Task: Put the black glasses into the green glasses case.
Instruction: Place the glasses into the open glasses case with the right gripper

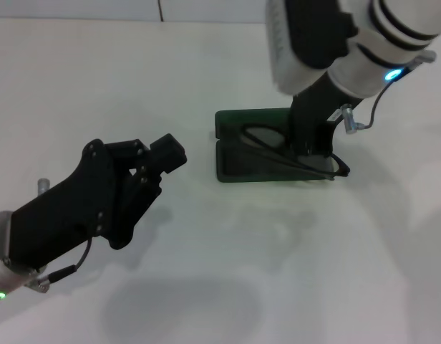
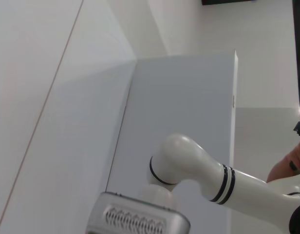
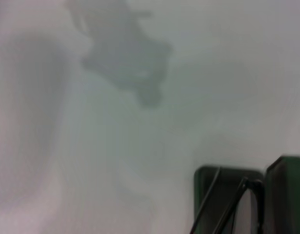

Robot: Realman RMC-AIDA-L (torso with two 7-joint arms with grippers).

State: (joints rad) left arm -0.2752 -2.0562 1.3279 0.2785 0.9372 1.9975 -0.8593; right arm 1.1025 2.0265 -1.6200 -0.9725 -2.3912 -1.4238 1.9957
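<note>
Head view | right tool [image 1: 310,147] holding black glasses [image 1: 292,159] over green glasses case [image 1: 238,154] | no legible writing

So the green glasses case [image 1: 238,147] is lying open on the counter [image 1: 292,258], right of center and toward the far side. The black glasses [image 1: 292,159] are just above it, one end poking out past its right edge. The right gripper [image 1: 310,143] is holding them there, and the left gripper [image 1: 152,161] is hovering near-left, well apart.
</note>
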